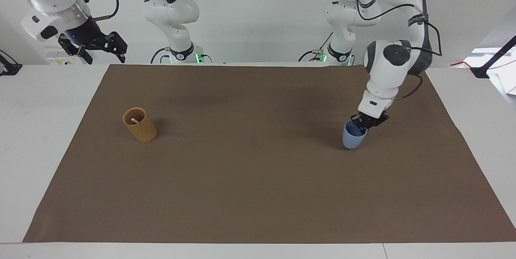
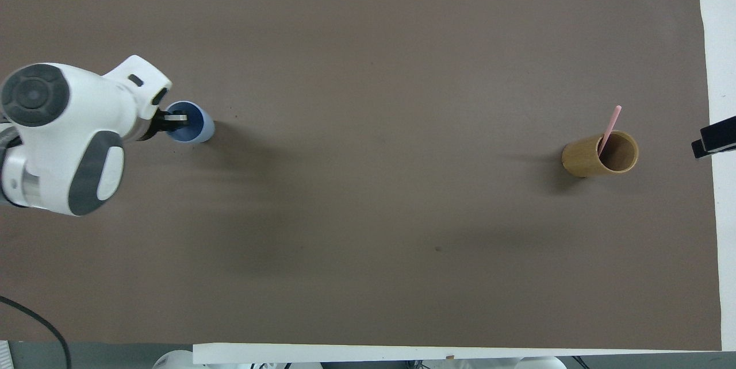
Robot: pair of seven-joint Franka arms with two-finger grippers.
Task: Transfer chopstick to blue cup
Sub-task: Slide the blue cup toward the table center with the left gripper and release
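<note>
The blue cup [image 1: 352, 140] is toward the left arm's end of the brown mat; it also shows in the overhead view [image 2: 202, 127]. My left gripper [image 1: 365, 123] is shut on its rim, one finger inside and one outside, as the overhead view [image 2: 174, 119] also shows. A single pink chopstick [image 2: 609, 126] leans in the mustard-brown cup [image 2: 592, 157] toward the right arm's end; only its tip [image 1: 135, 120] shows in the facing view, inside that cup [image 1: 141, 128]. My right gripper [image 1: 96, 47] waits open, raised over the table's edge off the mat.
The brown mat [image 1: 258, 194] covers most of the white table [image 1: 36, 130]. The two cups stand far apart on it. Only a finger of the right gripper [image 2: 713, 140] shows in the overhead view.
</note>
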